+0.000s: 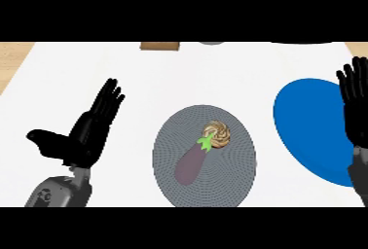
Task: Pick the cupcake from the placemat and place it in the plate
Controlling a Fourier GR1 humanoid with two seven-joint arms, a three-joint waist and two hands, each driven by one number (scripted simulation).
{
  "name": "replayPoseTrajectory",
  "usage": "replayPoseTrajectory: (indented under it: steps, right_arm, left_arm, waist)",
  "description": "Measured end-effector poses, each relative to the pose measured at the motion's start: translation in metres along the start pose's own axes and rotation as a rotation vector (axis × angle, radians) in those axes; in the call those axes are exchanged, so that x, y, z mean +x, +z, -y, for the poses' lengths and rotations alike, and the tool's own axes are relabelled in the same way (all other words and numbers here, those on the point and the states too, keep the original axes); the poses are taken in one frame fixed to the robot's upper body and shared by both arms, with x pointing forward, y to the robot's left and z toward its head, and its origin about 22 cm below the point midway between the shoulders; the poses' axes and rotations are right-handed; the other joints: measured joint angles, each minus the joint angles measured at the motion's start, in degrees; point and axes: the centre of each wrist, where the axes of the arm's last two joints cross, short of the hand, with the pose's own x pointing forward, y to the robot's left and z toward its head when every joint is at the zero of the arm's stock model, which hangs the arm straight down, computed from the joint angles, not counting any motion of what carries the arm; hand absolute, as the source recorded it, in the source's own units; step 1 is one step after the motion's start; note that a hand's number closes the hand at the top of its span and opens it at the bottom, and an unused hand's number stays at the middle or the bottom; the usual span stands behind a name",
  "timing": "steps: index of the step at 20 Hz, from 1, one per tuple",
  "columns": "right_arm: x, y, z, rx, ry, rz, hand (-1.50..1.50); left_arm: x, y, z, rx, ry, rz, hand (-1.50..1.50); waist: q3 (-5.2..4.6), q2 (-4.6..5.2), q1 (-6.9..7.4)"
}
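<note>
A cupcake [219,133] with swirled tan frosting sits on the grey oval placemat [229,175] at the middle of the counter. A purple eggplant [190,164] with a green stem lies beside it on the mat, its stem touching the cupcake. The blue plate [310,129] lies to the right of the mat. My left hand [90,129] stands open at the left, fingers up, apart from the mat. My right hand [356,107] is open at the right edge, fingers up, over the plate's right side.
A brown block [159,46] lies at the counter's far edge, with a grey object [211,43] just right of it. The wooden surface [14,61] shows beyond the white counter's left edge.
</note>
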Motion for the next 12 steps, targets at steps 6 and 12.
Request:
replayPoseTrajectory:
  steps: [6, 12]
  right_arm:
    - [0.013, 0.002, -0.087, 0.055, -0.108, -0.059, 1.50]
    - [-0.012, 0.015, -0.052, 0.036, 0.518, -0.030, 1.50]
  left_arm:
    - [-0.022, 0.012, -0.030, 0.146, -0.135, -0.153, 0.00]
    - [-0.042, 0.025, -0.046, 0.215, -0.193, -0.270, 0.00]
  waist:
    - [-0.13, -0.01, 0.40]
    - [-1.15, 0.33, 0.39]
